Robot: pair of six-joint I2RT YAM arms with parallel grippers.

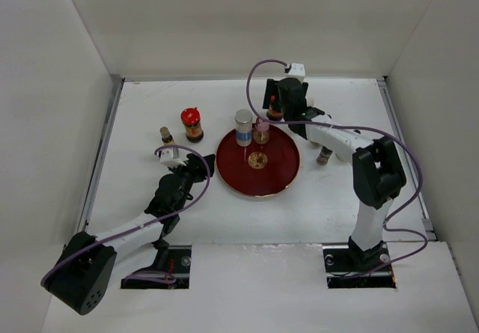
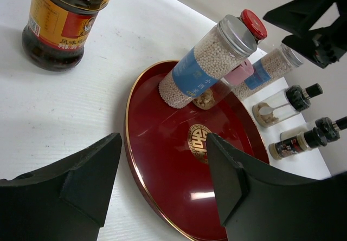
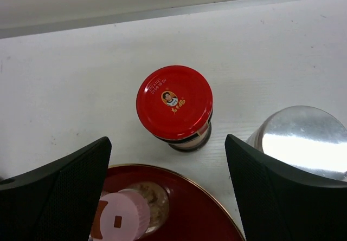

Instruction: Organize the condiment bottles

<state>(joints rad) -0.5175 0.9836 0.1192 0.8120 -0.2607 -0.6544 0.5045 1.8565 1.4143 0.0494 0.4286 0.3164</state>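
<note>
**Both end effectors open; two bottles on the plate, the rest on the bench**

The right end effector (image 3: 168, 139) is open. Its fingers stand wide on either side of the back jar (image 3: 174, 101), with a clear gap on each side. This red-lidded jar stands upright on the bench (image 1: 150, 101), just past the far rim of the plate (image 1: 273, 176). Just to its right in the right wrist view is the silver cap of the second cylinder (image 3: 301, 141), also on the bench and mostly hidden under the right arm from above.

The left end effector (image 2: 164, 138) is also open and holds nothing. It sits low at the plate's left edge, pointing across the plate.

Two bottles stand on the far half of the plate. The cylinder (image 2: 203, 67) has a silver cap, a blue label and pale beads inside. The pink-capped bottle (image 3: 119, 217) is just beside it on the right.

Left of the plate, the left jar (image 2: 59, 24), dark brown with a red lid, stands on the bench. A small bottle (image 1: 166, 134) stands near it, further left.

Beyond the plate's right side, three black-capped bottles (image 2: 284, 104) stand on the bench, one with clear glass, one with a dark label and a third right beside that one. From above, the right arm covers part of that area.
</note>
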